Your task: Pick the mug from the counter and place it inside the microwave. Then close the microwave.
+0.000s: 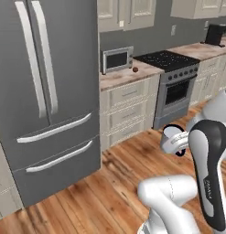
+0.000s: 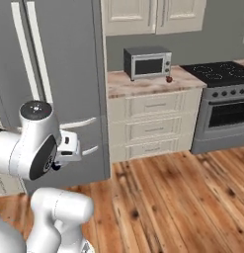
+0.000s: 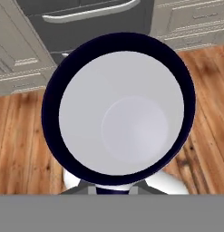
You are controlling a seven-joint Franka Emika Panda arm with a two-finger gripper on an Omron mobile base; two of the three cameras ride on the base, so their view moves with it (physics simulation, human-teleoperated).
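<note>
The mug [image 3: 120, 113] takes up most of the hand view, seen from above: dark rim, pale empty inside, wooden floor beneath it. In the left base view the mug [image 1: 170, 136] hangs at the end of my arm above the floor, in front of the cabinets, with my gripper [image 1: 178, 145] shut on it. The fingertips are hidden behind the mug. The counter [image 1: 128, 76] [image 2: 148, 86] lies ahead beside the fridge. The microwave is out of view.
A tall grey fridge [image 1: 45, 91] [image 2: 49, 74] stands close on the left. On the counter sit a small dark grey oven box with a silver front [image 1: 117, 59] [image 2: 148, 63] and a small reddish-brown object [image 1: 135, 70]. A black stove [image 1: 171, 64] [image 2: 222, 74] stands to the right.
</note>
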